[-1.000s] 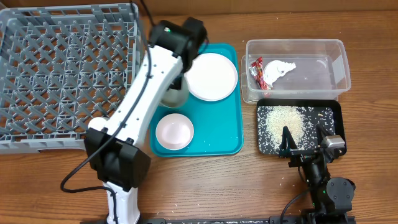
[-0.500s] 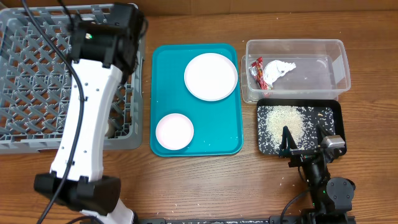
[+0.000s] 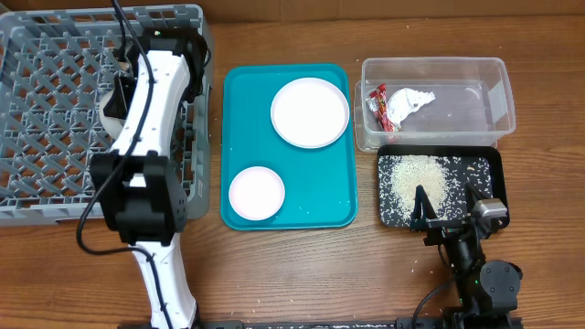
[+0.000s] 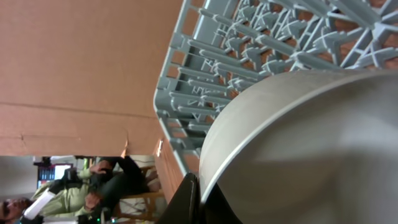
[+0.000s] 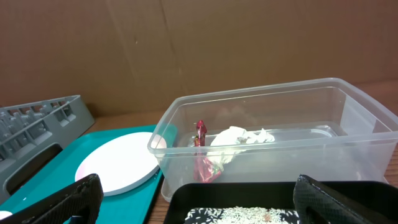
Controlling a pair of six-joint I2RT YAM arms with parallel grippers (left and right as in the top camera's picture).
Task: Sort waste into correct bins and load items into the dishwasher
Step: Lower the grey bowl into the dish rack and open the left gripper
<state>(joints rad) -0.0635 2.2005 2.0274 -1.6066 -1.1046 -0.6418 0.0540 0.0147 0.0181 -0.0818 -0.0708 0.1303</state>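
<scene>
Clamping the pale bowl by its rim in my left gripper above the right side of the rack, I judged it best to lower it tipped on its side into the grid before letting go.

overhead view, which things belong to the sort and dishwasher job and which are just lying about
Job: rack, grey bowl, plate, small bowl, tub, black tray, wrapper, napkin, rice.
Lying about: teal tray, cardboard wall.

Overhead looks straight down; L wrist v. close on rack; R wrist low, facing tub.
</scene>
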